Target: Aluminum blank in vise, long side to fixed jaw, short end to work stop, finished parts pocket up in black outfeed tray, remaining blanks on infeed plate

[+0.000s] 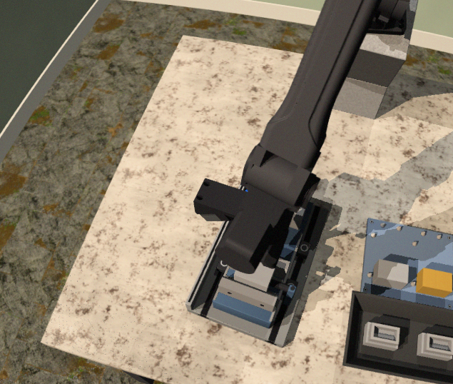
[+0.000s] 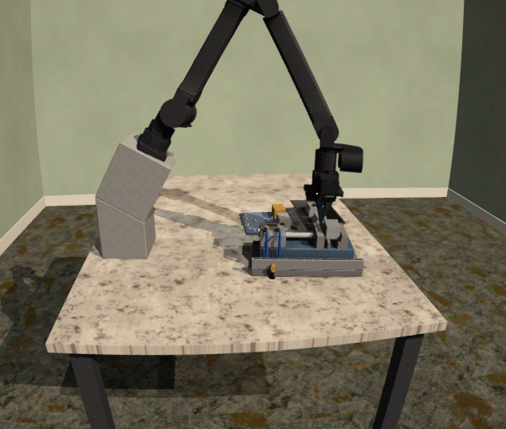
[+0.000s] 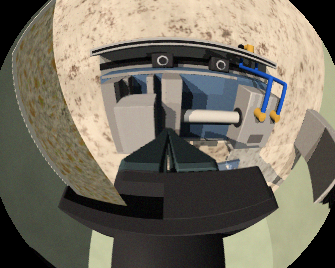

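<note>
The vise point(image 1: 255, 276) stands near the table's front edge, and my arm covers most of it in the top view. A gray aluminum blank point(image 1: 253, 277) lies flat between the jaws, close to the fixed jaw point(image 1: 243, 307). It also shows in the wrist view point(image 3: 134, 122). My gripper point(image 2: 322, 218) is shut and empty. Its tips point(image 3: 168, 142) point down into the vise, beside the blank on the side away from the fixed jaw. I cannot tell if they touch it. Two finished parts point(image 1: 381, 335) point(image 1: 437, 345) lie pocket up in the black outfeed tray point(image 1: 410, 340).
The infeed plate point(image 1: 410, 255) with short pins holds a gray blank point(image 1: 389, 273) and a yellow brass blank point(image 1: 435, 283). The block with blue hoses point(image 3: 255, 112) and its pale rod point(image 3: 211, 116) sit at the vise's far end. The arm's gray base point(image 2: 128, 202) stands at the table's back.
</note>
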`<state>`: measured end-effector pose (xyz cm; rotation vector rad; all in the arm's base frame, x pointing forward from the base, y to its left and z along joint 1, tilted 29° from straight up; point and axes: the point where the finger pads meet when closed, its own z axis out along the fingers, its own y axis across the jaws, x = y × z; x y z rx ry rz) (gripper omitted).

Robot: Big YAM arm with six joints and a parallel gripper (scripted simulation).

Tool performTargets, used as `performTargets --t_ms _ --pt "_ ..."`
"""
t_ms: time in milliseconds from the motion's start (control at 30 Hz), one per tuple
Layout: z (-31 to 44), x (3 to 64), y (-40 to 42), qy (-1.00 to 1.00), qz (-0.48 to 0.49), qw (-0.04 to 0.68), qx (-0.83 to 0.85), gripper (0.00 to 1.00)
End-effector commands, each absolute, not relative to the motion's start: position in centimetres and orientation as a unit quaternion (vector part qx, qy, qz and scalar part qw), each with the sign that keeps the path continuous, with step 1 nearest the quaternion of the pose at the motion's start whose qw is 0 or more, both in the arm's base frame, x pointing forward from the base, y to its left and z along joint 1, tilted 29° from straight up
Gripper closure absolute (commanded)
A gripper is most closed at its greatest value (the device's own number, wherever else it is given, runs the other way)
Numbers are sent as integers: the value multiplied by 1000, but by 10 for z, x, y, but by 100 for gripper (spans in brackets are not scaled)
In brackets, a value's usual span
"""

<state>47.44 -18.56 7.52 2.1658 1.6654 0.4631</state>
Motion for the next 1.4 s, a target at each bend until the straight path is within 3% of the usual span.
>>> performTargets --t_ms 0,1367 --pt "86 487 -186 586 173 199 766 100" --pt "78 498 -190 586 175 203 765 100"
